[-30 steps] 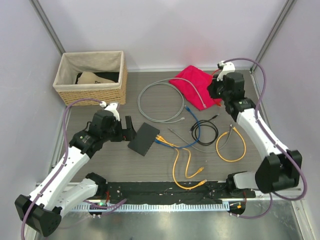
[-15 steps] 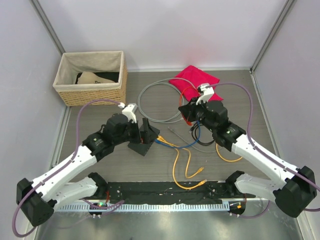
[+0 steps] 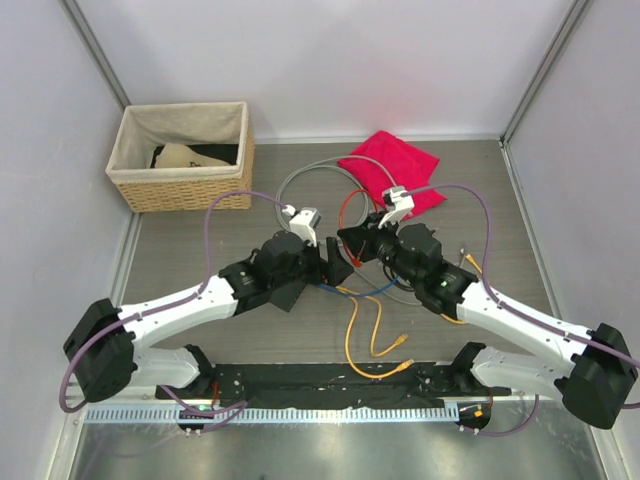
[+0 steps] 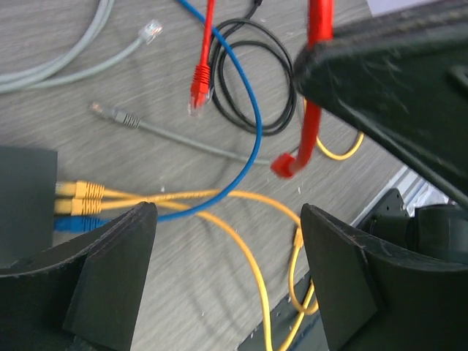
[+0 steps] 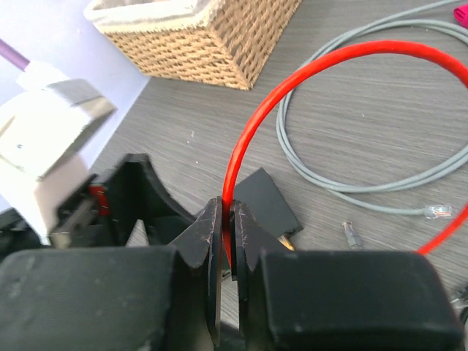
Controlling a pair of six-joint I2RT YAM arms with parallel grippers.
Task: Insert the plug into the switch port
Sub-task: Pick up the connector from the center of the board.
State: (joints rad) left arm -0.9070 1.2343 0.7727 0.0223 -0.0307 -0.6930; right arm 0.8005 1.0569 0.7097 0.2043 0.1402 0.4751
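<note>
The right gripper (image 5: 227, 212) is closed tight on the red cable (image 5: 307, 80). Its two fingers press flat against the cord, which rises from the tips and arcs away in a wide loop. The grip is on bare cord. In the left wrist view the red plug (image 4: 199, 82) at the cable's end sits clear of those fingers, off to one side and in no socket. Whether it hangs or rests on the table (image 3: 200, 230) cannot be told.

Just past the right fingertips and lower down lies the switch (image 5: 267, 205), flat on the table and apart from the fingers.

The left gripper (image 4: 228, 216) stands wide open with nothing between its fingers (image 4: 110, 278). Only tabletop and a yellow cable (image 4: 241, 256) show through the gap. The switch lies just outside one finger. Two yellow plugs (image 4: 80, 199) and a blue plug (image 4: 73, 223) are seated along the edge that faces the gap. The right gripper is close ahead of the left one, looming over its other finger. From above, the two grippers are almost tip to tip.

Farther out from both grippers a blue cable (image 4: 252, 124) curves past a black coil (image 4: 248, 80). A loose grey plug (image 4: 117, 115) lies beside them. Beyond these are a large grey cable loop (image 3: 315, 190), then a red cloth (image 3: 395, 165). A wicker basket (image 3: 185, 155) sits farthest off on the left gripper's side.
</note>
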